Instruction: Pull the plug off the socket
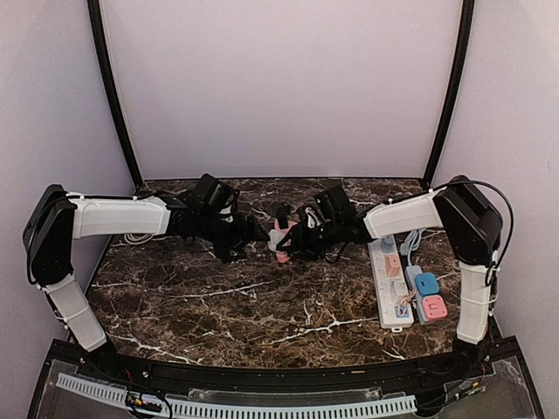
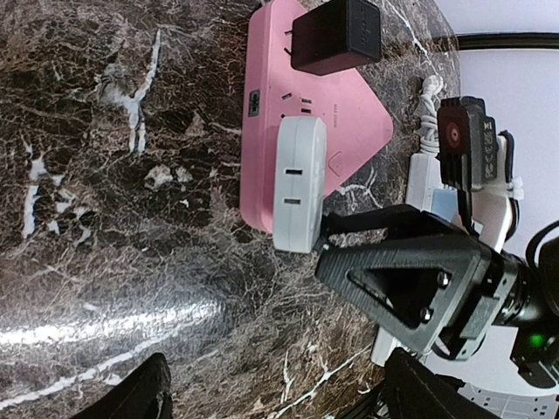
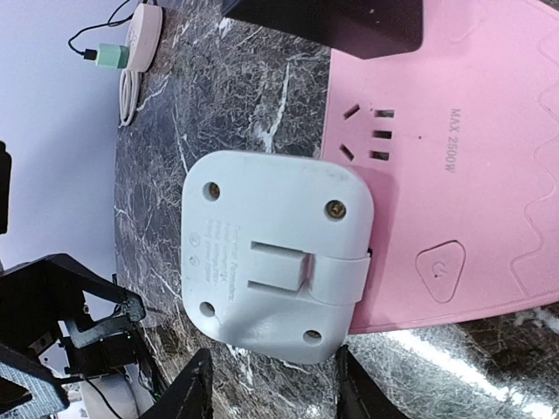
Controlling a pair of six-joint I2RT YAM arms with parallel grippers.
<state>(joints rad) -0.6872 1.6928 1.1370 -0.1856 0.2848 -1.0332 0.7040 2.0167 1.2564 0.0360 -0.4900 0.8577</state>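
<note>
Dark marble worktop (image 1: 218, 297). A pink socket block (image 3: 454, 175) lies just ahead of the right claw (image 3: 269, 384), which is open, tips at the near end of a white plug (image 3: 271, 253) seated in the block. The left claw (image 2: 275, 380) faces it, wide open and empty.

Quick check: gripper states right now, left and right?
Left gripper: open, holding nothing.
Right gripper: fingers at the near end of the white plug; whether they clamp it cannot be told.
</note>
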